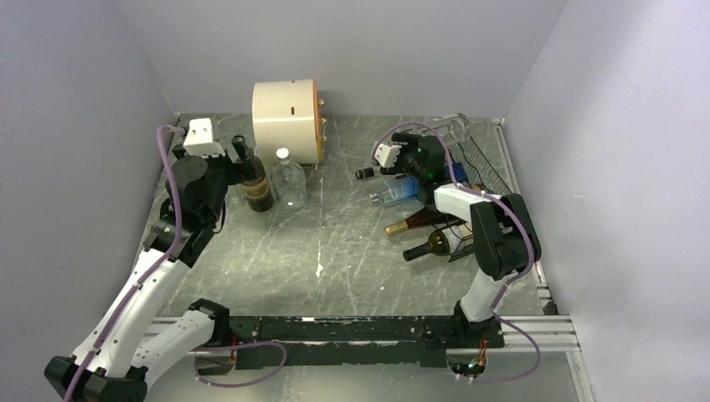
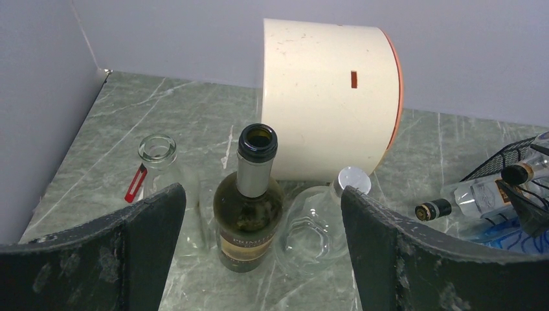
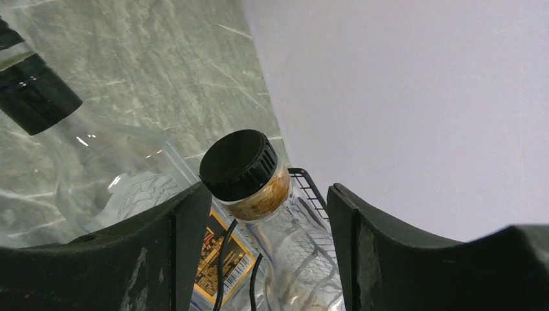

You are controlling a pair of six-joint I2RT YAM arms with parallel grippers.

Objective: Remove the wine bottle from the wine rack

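The black wire wine rack (image 1: 481, 172) stands at the right and holds several bottles lying on their sides. My right gripper (image 1: 416, 151) is at the rack's upper left. In the right wrist view it (image 3: 265, 194) is open around the neck of a clear bottle with a black cap (image 3: 239, 165). The left finger (image 3: 188, 246) is close against the cap and the right finger (image 3: 362, 246) stands apart. My left gripper (image 1: 243, 155) is open and empty in its wrist view (image 2: 262, 194), above a standing dark wine bottle (image 2: 249, 214).
A cream drum (image 1: 287, 121) stands at the back. A clear capped bottle (image 1: 289, 184) and an open glass bottle (image 2: 157, 155) stand beside the dark bottle. Necks of a blue-labelled clear bottle (image 1: 398, 193), an amber one (image 1: 410, 224) and a green one (image 1: 431, 244) stick out of the rack.
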